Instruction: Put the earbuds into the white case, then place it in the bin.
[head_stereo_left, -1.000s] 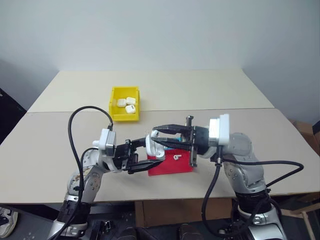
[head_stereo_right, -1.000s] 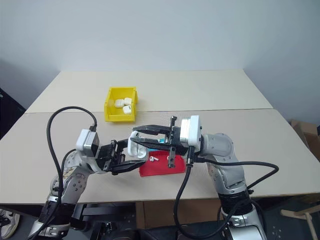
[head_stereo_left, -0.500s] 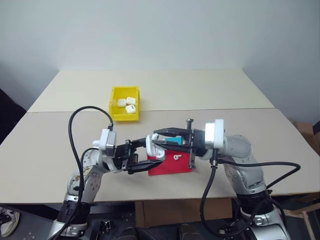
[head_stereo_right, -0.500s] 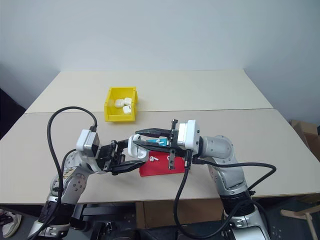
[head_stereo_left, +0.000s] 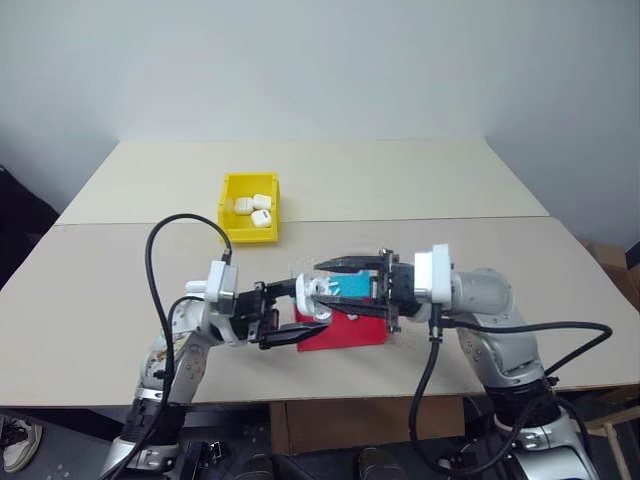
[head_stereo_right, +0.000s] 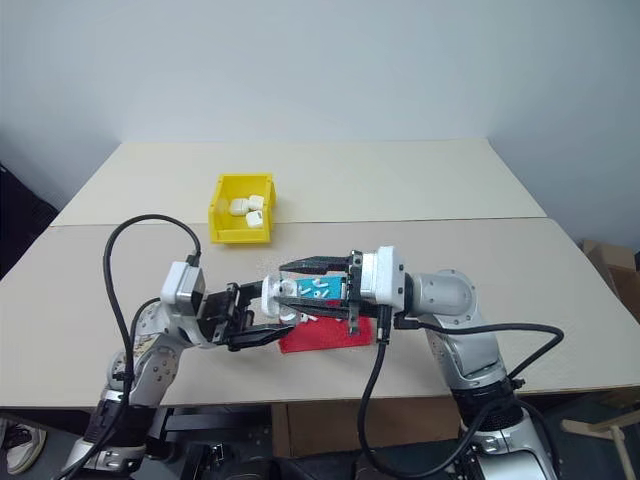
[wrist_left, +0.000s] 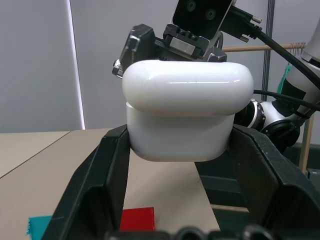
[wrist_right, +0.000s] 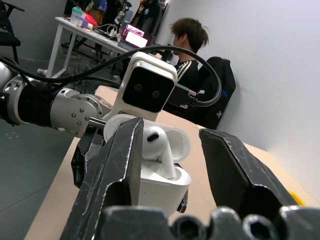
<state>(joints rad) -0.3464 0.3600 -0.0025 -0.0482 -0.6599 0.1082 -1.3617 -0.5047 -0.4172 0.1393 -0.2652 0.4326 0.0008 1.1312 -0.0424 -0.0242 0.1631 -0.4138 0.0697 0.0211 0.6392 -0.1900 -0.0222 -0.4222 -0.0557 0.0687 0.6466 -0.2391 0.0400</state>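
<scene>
Left eye view: left pincer (head_stereo_left: 300, 312) clamps the white case (head_stereo_left: 313, 297) above the red-and-blue tray (head_stereo_left: 345, 325); yellow bin (head_stereo_left: 247, 208) at 11 o'clock on the counter (head_stereo_left: 420, 190), well apart; right wrist view: right pincer (wrist_right: 170, 165) parted, straddling the open-lidded case; an earbud (wrist_right: 159, 150) stands inside.
</scene>
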